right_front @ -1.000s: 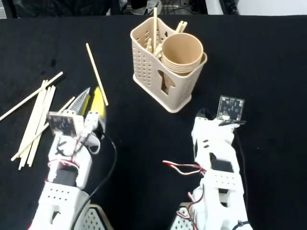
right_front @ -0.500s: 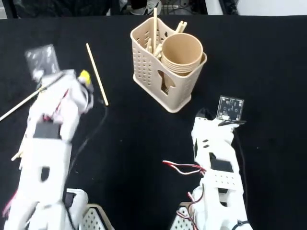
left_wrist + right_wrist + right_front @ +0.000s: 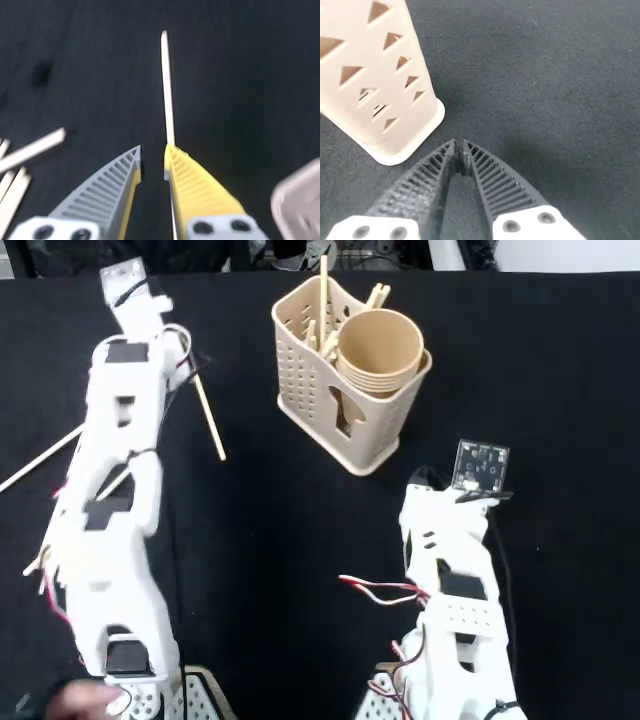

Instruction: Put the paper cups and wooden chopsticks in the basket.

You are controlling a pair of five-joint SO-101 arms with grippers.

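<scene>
The beige perforated plastic basket stands on the black counter, already holding a stack of brown paper cups and several sticks; one slim pale wooden chopstick lies loose just left of the basket; more loose chopsticks lie farther left of it; the left claw hovers over the single stick, slightly spread, pinching nothing; the right claw sits pressed together beside the basket's base; the stick looks light, stiff and prone to roll, so a pinch near its middle should keep it balanced.
</scene>
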